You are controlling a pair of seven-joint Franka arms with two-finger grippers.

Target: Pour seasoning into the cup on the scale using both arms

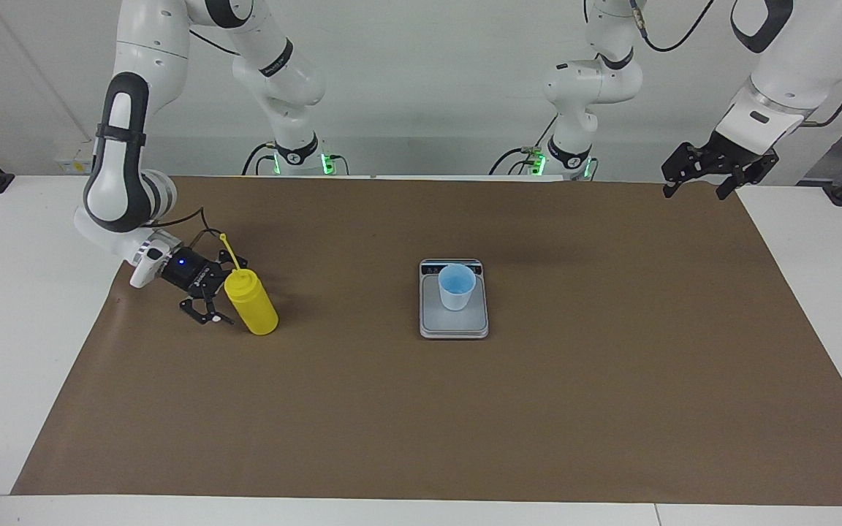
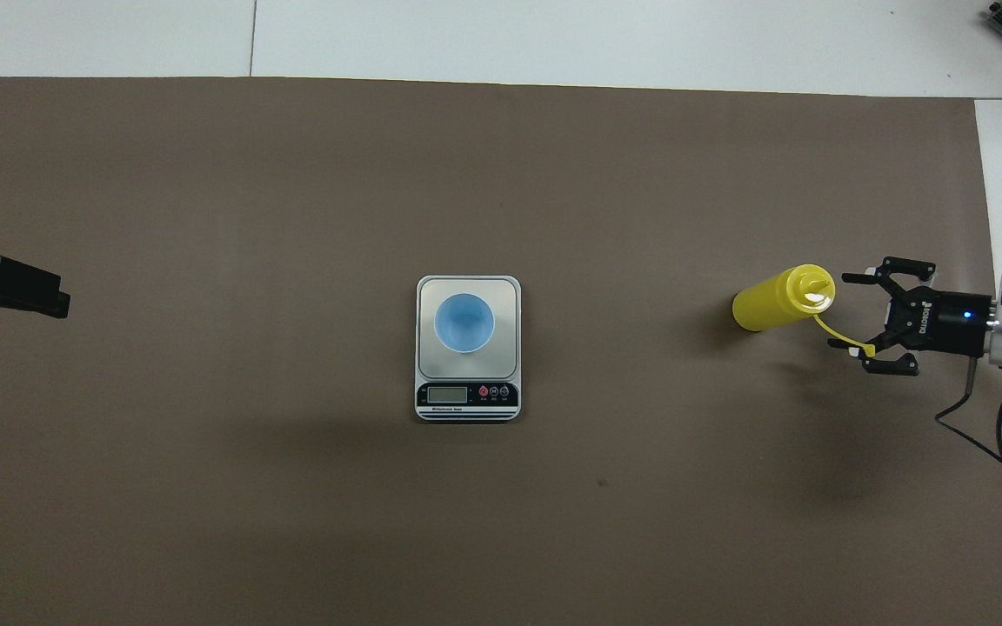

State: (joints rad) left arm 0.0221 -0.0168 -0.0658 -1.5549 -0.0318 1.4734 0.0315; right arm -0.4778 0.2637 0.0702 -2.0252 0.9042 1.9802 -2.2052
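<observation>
Two arms seen across the table. Right gripper low over the mat, fingers spread, just beside the upright seasoning at the right arm's end, apparently not touching. Cup standing on the scale mid-table. Left gripper waiting high, fingers spread, empty.

From overhead: bottle's strap trailing toward the right gripper's fingers. Could snag there and topple the bottle. Off-centre squeeze might slip. Careless pour could tip the light cup.
</observation>
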